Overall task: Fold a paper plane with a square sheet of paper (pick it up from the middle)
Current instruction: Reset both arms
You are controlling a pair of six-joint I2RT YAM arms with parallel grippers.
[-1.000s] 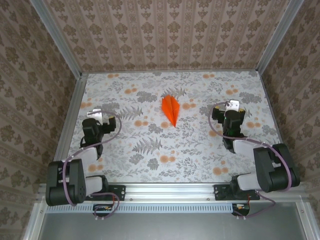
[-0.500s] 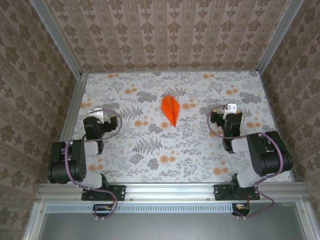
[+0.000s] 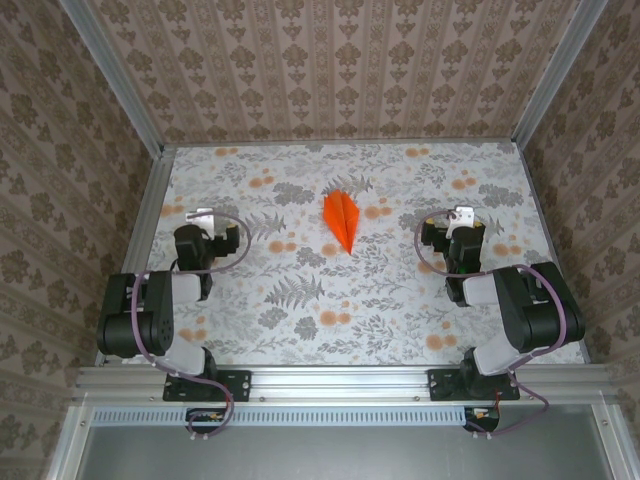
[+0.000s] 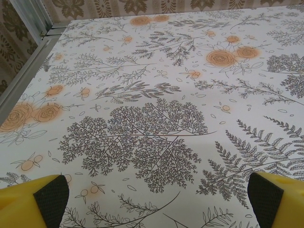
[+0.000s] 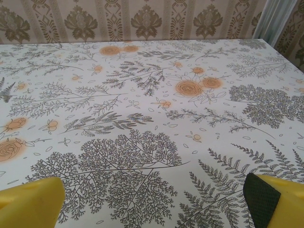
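The orange plane lies folded on the far middle of the table, exactly where it lay a second ago; both arms have dropped a little lower, the right now still; the left gripper and right gripper sit well apart from the plane on either side, fingers spread wide and holding nothing; the folding looks done, the arms seemingly parking; no brand, label or legible writing is visible.
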